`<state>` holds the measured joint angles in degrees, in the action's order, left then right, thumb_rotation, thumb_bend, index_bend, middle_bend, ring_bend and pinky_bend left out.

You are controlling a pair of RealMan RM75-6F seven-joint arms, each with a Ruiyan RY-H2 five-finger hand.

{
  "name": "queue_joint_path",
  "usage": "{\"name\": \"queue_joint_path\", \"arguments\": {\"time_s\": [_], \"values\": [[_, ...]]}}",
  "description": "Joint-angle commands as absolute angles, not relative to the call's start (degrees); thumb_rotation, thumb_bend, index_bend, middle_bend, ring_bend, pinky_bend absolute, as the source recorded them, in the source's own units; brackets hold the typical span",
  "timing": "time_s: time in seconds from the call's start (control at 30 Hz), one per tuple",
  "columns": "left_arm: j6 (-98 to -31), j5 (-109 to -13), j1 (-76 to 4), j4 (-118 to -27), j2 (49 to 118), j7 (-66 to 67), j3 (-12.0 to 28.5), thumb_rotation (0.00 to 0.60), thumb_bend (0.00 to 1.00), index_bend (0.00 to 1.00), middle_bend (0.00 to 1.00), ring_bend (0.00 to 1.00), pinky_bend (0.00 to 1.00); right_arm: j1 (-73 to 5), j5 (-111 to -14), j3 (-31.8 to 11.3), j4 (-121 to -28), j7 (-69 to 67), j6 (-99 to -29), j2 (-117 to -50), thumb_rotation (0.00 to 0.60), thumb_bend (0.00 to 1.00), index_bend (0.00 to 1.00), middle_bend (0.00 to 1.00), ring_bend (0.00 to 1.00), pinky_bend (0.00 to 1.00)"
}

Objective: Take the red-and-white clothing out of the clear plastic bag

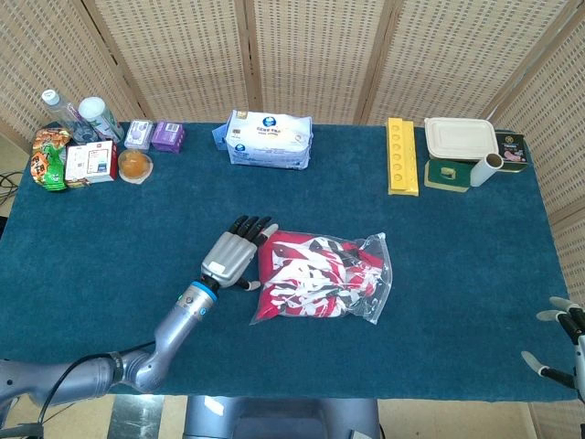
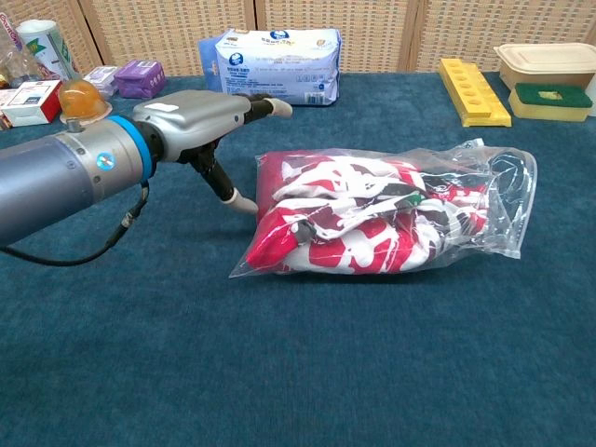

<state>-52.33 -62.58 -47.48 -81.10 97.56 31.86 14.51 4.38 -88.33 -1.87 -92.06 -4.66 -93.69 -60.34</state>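
Note:
The clear plastic bag (image 1: 322, 276) (image 2: 391, 216) lies mid-table with the red-and-white clothing (image 1: 302, 274) (image 2: 345, 219) bunched inside; its mouth end points right. My left hand (image 1: 235, 254) (image 2: 200, 119) hovers at the bag's left end, fingers spread and extended, its thumb tip near the bag's edge, holding nothing. Whether it touches the bag is unclear. My right hand (image 1: 565, 340) shows only at the lower right corner of the head view, fingers apart, far from the bag.
Along the back edge stand a wet-wipes pack (image 1: 269, 140), a yellow tray (image 1: 401, 155), a lidded box (image 1: 461, 138), purple boxes (image 1: 167, 135), a jelly cup (image 1: 134, 165), bottles (image 1: 96, 116) and snack packs (image 1: 50, 157).

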Motion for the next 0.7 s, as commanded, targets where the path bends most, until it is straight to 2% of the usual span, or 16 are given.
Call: {"name": "queue_joint_path", "arguments": {"time_s": [0.03,0.17,0.3,0.5,0.7], "values": [[-48.3,-60.7,-51.1,-76.2,98.8,28.5,17.2,0.600,0.00,0.00,0.00,0.00,0.05,4.7,-88.5,-1.8,-93.1,-3.6,-94.1,-60.3,0.540,0.08,0.37,0.25,0.26,0.24],[-44.9,-58.8,-50.4,-82.6,93.8,23.9,17.5,0.600,0.00,0.00,0.00,0.00,0.05,5.4,-87.9,-1.9,-93.7,-3.1,-94.9,-60.3,0.543,0.08,0.37,0.25,0.26,0.24],[-44.7,-59.8,-49.1,-88.6,89.6,21.1,16.3,0.600,0.00,0.00,0.00,0.00,0.05,5.5,-87.4,-1.9,-93.6,-3.2,-94.5,-60.3,0.546,0.08,0.37,0.25,0.26,0.24],[-45.1,-62.0,-48.7,-94.0,87.5,19.1,14.8,0.600,0.00,0.00,0.00,0.00,0.05,5.6,-87.7,-1.9,-93.3,-3.7,-94.5,-60.4,0.541,0.08,0.37,0.25,0.26,0.24],[-45.1,-62.9,-49.7,-96.3,88.2,20.9,12.4,0.600,0.00,0.00,0.00,0.00,0.05,6.0,-87.3,-2.0,-92.4,-4.8,-94.7,-60.4,0.542,0.08,0.37,0.24,0.26,0.24]]}}
